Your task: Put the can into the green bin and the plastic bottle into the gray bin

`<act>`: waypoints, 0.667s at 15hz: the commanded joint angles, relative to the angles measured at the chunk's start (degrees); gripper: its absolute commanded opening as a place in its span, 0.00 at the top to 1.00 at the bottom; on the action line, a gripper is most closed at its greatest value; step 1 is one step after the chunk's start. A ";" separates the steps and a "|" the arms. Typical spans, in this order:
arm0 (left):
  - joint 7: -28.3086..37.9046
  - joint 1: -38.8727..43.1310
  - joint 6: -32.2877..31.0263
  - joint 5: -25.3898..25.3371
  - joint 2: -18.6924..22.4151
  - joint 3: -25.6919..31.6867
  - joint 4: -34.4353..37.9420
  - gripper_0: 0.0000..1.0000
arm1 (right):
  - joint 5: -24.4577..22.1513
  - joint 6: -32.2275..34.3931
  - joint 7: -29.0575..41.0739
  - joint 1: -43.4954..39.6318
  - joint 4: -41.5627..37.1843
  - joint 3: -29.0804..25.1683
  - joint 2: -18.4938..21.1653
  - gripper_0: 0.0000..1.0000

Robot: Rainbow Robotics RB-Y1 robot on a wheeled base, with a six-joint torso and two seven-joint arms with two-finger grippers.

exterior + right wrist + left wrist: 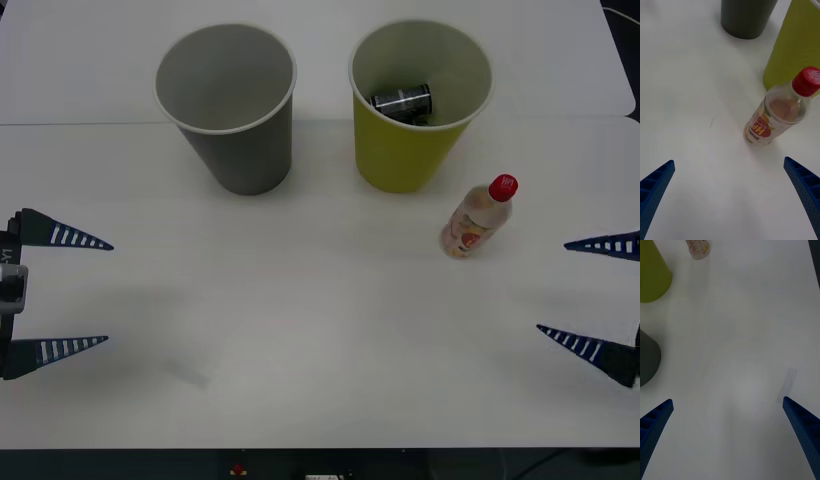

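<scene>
The right pincer (590,293) is hovering over the tabletop's (320,340) right edge, its 2 blue, ribbed, wedge-shaped fingers (805,187) spread wide apart and gripping nothing. Near it, toward the tabletop's middle, the plastic bottle (478,218) is standing upright on the smooth white surface: clear rounded walls, a glossy red cap, an orange-and-white label. Just beside the bottle, toward the far edge, the green bin (415,105) is sitting, a matte yellow-green tapered cup with a round rim. Inside it the can (401,101) is lying on its side, a dark metal cylinder with silvery ends. Beside the green bin, toward the left, the gray bin (232,110) is standing apart from it, the same tapered shape with a pale rim. The left pincer (62,292) is waiting over the left edge, its 2 ribbed blue fingers likewise held apart and holding nothing.
</scene>
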State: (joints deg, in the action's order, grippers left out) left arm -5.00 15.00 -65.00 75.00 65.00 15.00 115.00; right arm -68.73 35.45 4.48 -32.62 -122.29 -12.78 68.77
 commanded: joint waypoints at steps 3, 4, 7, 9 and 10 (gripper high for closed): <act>0.00 0.00 0.00 0.00 0.00 0.00 0.00 0.00 | 3.69 -21.91 0.62 -3.33 -3.75 11.02 4.26 0.00; 0.00 0.00 0.00 0.00 0.00 0.00 0.00 0.00 | 3.95 -25.34 0.97 -3.24 -3.75 12.95 4.26 0.00; 0.00 0.00 0.00 0.00 0.00 0.00 0.00 0.00 | 4.39 -32.28 2.20 -2.98 -3.84 16.12 3.91 0.00; 0.00 0.00 0.00 0.00 0.00 0.00 0.00 0.00 | 4.04 -34.74 6.51 -2.36 -3.75 17.26 3.21 0.00; 0.00 0.00 0.00 0.00 0.00 0.00 0.00 0.00 | 4.04 -37.12 8.97 -1.57 -3.75 19.02 3.30 0.00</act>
State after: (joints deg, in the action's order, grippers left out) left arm -5.00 15.00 -65.00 75.00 65.00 15.00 115.00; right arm -64.64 -0.04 11.66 -34.73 -126.05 5.12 72.07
